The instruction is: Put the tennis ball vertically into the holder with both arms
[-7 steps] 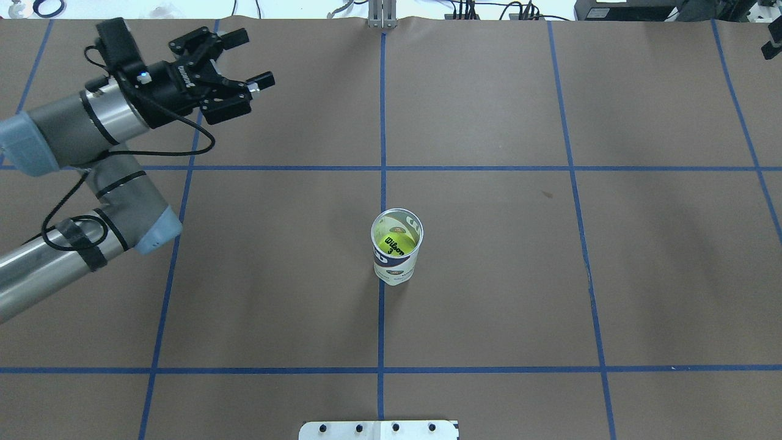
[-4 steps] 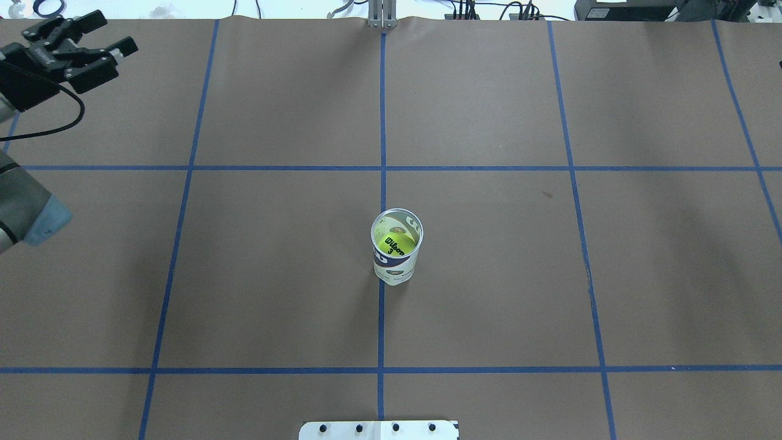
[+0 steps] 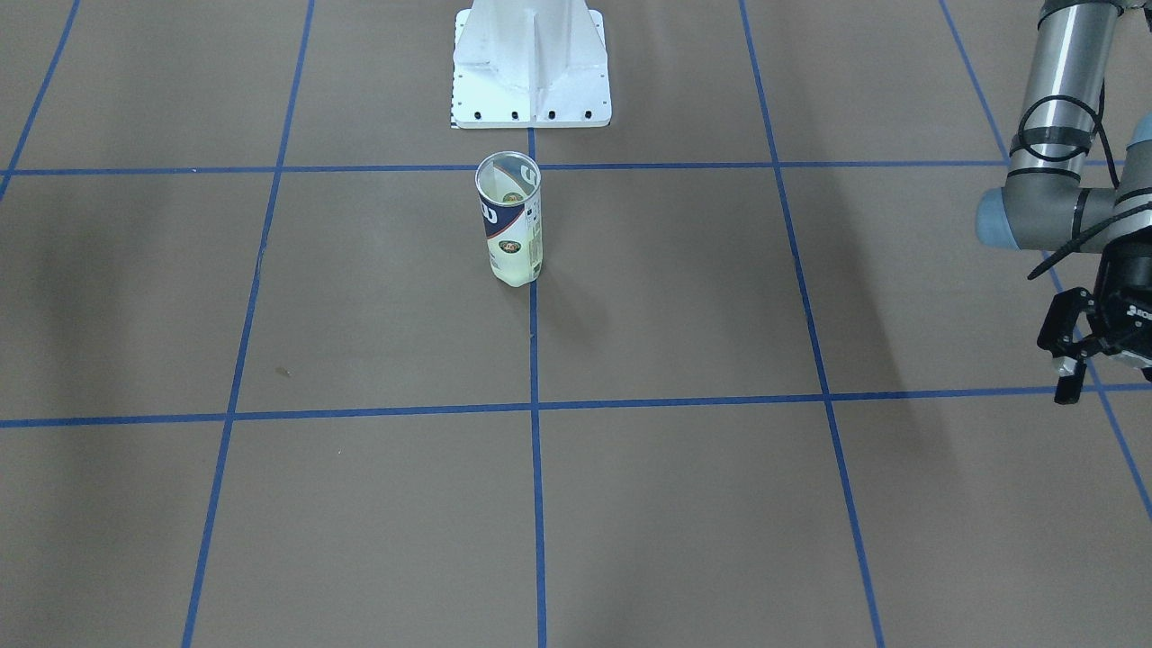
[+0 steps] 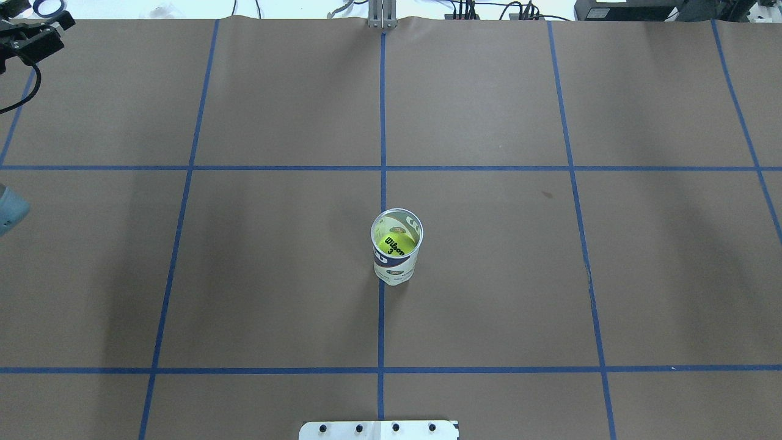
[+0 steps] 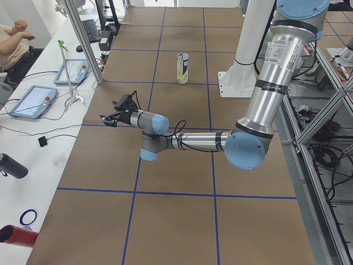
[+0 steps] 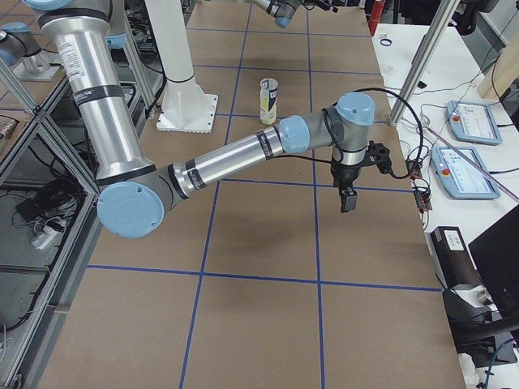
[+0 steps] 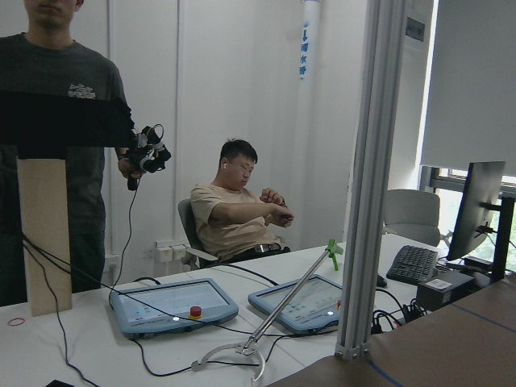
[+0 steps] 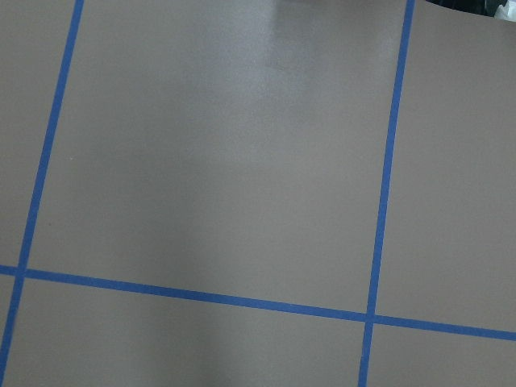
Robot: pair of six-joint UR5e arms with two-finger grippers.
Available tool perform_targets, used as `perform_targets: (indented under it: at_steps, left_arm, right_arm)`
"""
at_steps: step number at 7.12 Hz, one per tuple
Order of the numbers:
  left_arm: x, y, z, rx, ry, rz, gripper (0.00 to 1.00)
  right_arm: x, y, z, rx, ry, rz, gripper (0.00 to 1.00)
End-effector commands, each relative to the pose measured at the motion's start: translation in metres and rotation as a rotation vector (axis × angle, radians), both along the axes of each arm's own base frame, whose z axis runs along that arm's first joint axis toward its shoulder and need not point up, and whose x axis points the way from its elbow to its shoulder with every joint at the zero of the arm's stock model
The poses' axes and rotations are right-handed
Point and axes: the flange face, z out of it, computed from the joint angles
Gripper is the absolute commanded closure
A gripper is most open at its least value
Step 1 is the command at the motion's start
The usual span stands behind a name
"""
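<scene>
The holder [image 4: 397, 247], a clear tube with a silver rim and a white-and-navy label, stands upright near the table's middle. A yellow-green tennis ball [image 4: 392, 244] lies inside it at the bottom. The tube also shows in the front-facing view [image 3: 510, 220]. My left gripper [image 4: 60, 30] is at the table's far left corner, far from the tube, with its jaws apart and empty; it also shows in the front-facing view [image 3: 1084, 373]. My right gripper [image 6: 347, 198] shows only in the exterior right view, pointing down over the table's right end. I cannot tell whether it is open.
The white bolted metal base [image 3: 531, 63] stands at the robot's side of the table, close behind the tube. Blue tape lines grid the brown table. Operators, tablets and cables are beyond the far edge in the left wrist view.
My left arm has swung left and away, from the far-left grid square to the table's corner, mostly leaving the overhead view. The tube and ball have not moved.
</scene>
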Motion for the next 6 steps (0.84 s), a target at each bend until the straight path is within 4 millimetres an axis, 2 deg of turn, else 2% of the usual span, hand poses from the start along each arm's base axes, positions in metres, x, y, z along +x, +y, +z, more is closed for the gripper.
perform_targets:
  at_steps: [1,3,4,5,6]
  left_arm:
    - [-0.044,-0.020,0.036,-0.156,-0.080,-0.064,0.00]
    - [-0.132,-0.043,0.058,-0.308,-0.345,0.012,0.00]
    - [-0.169,-0.048,0.069,-0.410,-0.373,0.082,0.00]
    - [-0.192,-0.048,0.085,-0.524,-0.383,0.197,0.00]
    - [-0.203,-0.045,0.103,-0.633,-0.399,0.327,0.00]
  right_arm:
    - [0.000,0.001,0.004,0.001,0.003,-0.008,0.01]
    - [0.000,0.001,0.005,-0.001,0.004,-0.009,0.01]
    - [0.000,0.001,0.005,-0.001,0.004,-0.008,0.01]
    - [0.000,0.001,0.006,-0.002,0.004,-0.008,0.01]
    - [0.001,0.002,0.010,-0.012,0.004,-0.006,0.00]
